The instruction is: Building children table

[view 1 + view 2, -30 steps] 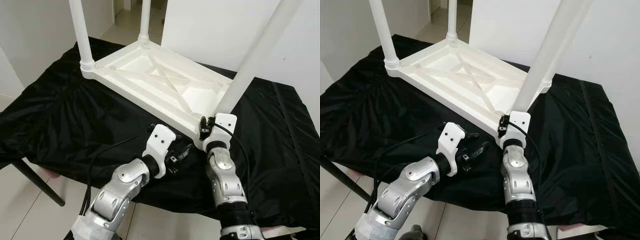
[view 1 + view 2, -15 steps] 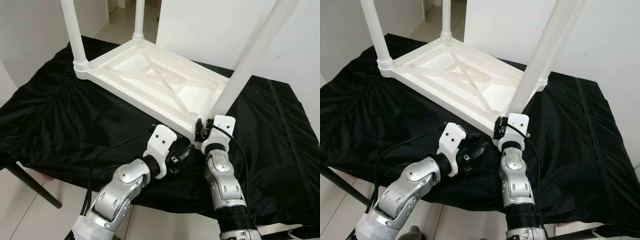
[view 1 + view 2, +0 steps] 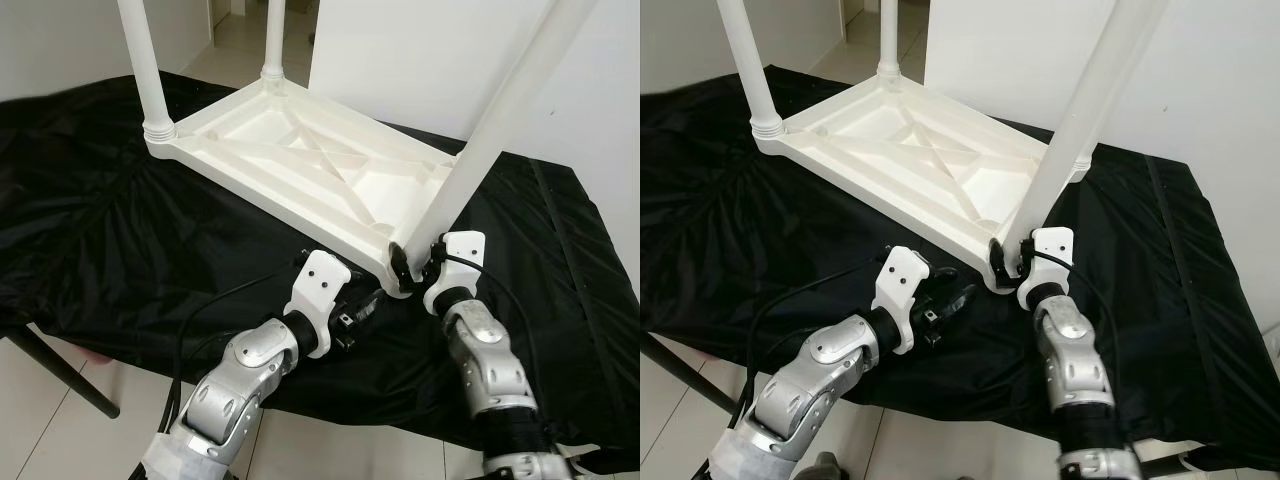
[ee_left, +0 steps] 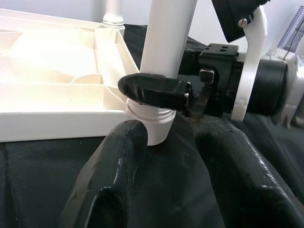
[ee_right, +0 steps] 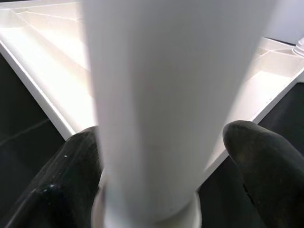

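A white plastic children's table [image 3: 300, 150] lies upside down on a black cloth [image 3: 120, 230]. Its legs point up. The nearest leg [image 3: 490, 140] rises from the table's near corner, and its threaded collar [image 4: 152, 126] sits in the socket. My right gripper [image 3: 413, 266] is open around the base of this leg, one finger [image 4: 152, 90] curling across its front. In the right wrist view the leg [image 5: 156, 95] stands between both fingers. My left gripper [image 3: 362, 305] is open just in front of that corner, low over the cloth, with nothing between its fingers [image 4: 118, 161].
Two more legs [image 3: 140, 60] [image 3: 272, 40] stand at the table's far corners. A white wall [image 3: 420, 50] rises behind. The cloth hangs over the near edge above a tiled floor [image 3: 60, 430], and a black support leg [image 3: 60, 375] slants down at lower left.
My right wrist has swung to the right around the base of the near leg. The left gripper has hardly moved. The camera has shifted a little.
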You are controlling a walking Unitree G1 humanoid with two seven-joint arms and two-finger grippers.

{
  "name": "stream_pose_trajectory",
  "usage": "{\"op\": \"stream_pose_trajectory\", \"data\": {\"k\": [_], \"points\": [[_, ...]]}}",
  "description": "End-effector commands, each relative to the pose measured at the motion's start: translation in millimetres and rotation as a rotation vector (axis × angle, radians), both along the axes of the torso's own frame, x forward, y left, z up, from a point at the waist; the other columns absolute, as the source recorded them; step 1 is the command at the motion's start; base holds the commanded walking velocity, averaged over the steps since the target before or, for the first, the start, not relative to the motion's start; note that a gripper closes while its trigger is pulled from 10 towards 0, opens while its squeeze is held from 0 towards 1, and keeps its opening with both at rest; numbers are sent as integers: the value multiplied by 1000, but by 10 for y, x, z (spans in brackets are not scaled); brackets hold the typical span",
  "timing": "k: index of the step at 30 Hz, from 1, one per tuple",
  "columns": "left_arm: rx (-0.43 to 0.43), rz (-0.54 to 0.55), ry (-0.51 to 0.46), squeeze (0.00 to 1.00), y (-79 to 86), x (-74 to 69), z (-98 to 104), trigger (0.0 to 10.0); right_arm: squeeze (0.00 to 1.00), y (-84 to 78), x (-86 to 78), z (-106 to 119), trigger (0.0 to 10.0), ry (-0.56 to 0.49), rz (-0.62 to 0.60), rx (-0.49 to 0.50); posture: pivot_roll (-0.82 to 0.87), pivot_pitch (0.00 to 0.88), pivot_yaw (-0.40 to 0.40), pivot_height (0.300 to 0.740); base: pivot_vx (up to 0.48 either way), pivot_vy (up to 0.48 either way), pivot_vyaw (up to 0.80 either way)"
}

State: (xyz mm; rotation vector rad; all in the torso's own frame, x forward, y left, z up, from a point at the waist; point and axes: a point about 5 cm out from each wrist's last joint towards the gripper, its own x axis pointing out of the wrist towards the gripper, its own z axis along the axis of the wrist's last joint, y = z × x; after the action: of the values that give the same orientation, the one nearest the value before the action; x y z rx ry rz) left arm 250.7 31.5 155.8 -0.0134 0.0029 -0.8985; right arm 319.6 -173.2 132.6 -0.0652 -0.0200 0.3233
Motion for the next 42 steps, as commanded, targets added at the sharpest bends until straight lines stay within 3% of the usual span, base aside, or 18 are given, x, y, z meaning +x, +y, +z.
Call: {"op": "stream_pose_trajectory", "data": {"k": [1,12,13,14,15,27,33,34,35,36,39,41,42], "points": [[16,-22,-2,0,-14,-8,-25,10000,0,-31,12,-9,10000,3,60,-10,151,22,-127,740,0,0,0],[23,-23,-10,0,3,7,-7,10000,0,79,118,-60,10000,19,289,-67,172,15,-126,740,0,0,0],[25,-22,-12,0,5,7,-6,10000,0,119,129,-88,6235,26,326,-81,175,15,-127,740,0,0,0],[25,-22,-12,0,5,7,-6,10000,0,119,129,-88,6235,26,326,-81,175,15,-127,740,0,0,0],[27,-21,-13,0,6,4,-6,10000,0,146,134,-116,0,38,353,-91,178,15,-128,740,0,0,0],[40,-41,-13,0,-4,-9,-36,10000,0,49,151,-187,0,57,374,-82,172,38,-138,740,0,0,0],[33,-43,0,0,-30,-24,-62,10000,0,-28,169,-182,0,41,272,-95,163,52,-130,740,0,0,0],[28,-41,1,0,-33,-25,-53,10000,0,-80,189,-172,4863,31,194,-117,161,57,-127,740,0,0,0],[28,-41,1,0,-33,-25,-53,10000,0,-80,189,-172,4863,31,194,-117,161,57,-127,740,0,0,0],[23,-36,3,0,-29,-23,-44,10000,0,-142,210,-167,10000,30,91,-120,160,62,-125,740,0,0,0],[18,-26,5,0,-12,-22,-30,10000,0,-254,214,-185,10000,51,-120,-79,164,75,-122,740,0,0,0],[18,-26,5,0,-12,-22,-30,10000,0,-254,214,-185,10000,51,-120,-79,164,75,-122,740,0,0,0],[18,-24,5,0,-4,-23,-27,10000,0,-276,202,-201,10000,57,-183,-60,164,76,-122,740,0,0,0]]}}
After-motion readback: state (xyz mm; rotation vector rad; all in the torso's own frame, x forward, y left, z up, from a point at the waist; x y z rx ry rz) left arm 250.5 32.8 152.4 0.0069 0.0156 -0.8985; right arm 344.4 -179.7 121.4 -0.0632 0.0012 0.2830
